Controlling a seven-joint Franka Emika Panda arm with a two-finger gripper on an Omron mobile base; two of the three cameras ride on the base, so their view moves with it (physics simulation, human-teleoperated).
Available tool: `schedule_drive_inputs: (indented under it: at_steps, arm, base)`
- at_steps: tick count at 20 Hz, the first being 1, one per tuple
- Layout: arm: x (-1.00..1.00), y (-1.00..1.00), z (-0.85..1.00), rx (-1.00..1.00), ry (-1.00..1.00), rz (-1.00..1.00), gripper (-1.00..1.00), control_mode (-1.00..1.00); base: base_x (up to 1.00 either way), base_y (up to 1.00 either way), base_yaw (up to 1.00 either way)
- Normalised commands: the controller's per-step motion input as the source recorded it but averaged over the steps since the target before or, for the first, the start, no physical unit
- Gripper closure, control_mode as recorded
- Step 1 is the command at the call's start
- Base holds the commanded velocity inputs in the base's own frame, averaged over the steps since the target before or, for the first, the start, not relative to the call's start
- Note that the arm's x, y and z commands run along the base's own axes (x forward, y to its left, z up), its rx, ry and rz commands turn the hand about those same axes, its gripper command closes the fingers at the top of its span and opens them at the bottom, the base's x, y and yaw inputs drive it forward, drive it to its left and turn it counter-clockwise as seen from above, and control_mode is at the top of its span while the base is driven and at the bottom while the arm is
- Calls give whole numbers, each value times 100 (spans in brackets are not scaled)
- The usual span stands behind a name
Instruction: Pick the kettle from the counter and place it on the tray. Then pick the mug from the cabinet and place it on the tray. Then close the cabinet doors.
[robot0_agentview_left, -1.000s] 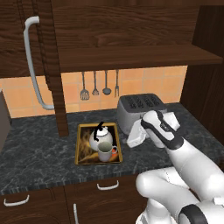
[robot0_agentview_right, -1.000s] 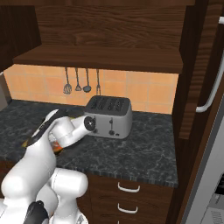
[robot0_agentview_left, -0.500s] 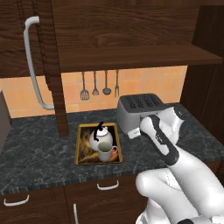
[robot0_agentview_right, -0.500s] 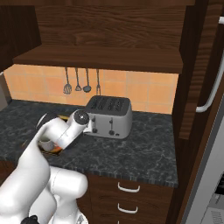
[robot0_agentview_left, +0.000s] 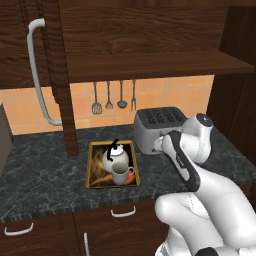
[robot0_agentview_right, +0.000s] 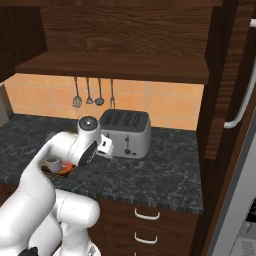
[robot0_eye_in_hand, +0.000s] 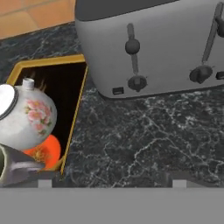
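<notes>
The white floral kettle (robot0_agentview_left: 113, 156) and the off-white mug (robot0_agentview_left: 120, 174) both stand on the gold-rimmed tray (robot0_agentview_left: 92, 167) on the dark marble counter (robot0_agentview_left: 40, 175). In the hand view the kettle (robot0_eye_in_hand: 27, 117) sits at the left on the tray (robot0_eye_in_hand: 75, 113), and the mug (robot0_eye_in_hand: 11, 167) is cut off at the bottom left corner. My gripper (robot0_eye_in_hand: 110, 177) is open, its tips wide apart over bare counter right of the tray, with nothing between them. The cabinet doors stand open: the left one (robot0_agentview_left: 25, 50) and the right one (robot0_agentview_right: 220, 75). The cabinet shelf (robot0_agentview_left: 150, 65) is bare.
A boxy grey toaster (robot0_agentview_left: 156, 128) stands right of the tray, directly in front of my hand (robot0_agentview_right: 104, 147). Utensils hang on the orange tiled wall (robot0_agentview_left: 107, 97). Curved silver handles hang on the doors (robot0_agentview_left: 37, 70) (robot0_agentview_right: 240, 100). Lower drawers run below the counter edge.
My hand has drawn away from the tray and swung right toward the toaster's front. The kettle and mug stay put on the tray.
</notes>
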Motion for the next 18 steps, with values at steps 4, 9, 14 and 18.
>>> schedule_drive_inputs:
  at_steps: [4, 9, 14, 18]
  arm:
    - [0, -17, 0, 0, 2, -12, 100, -100]
    - [-14, -31, 27, 0, 0, -6, 100, -100]
    - [-33, -53, 47, 0, 0, -13, 100, -100]
    - [-18, -36, 43, 0, -6, -15, 100, -100]
  base:
    - [0, 0, 0]
    - [0, 0, 0]
    - [0, 0, 0]
    - [0, 0, 0]
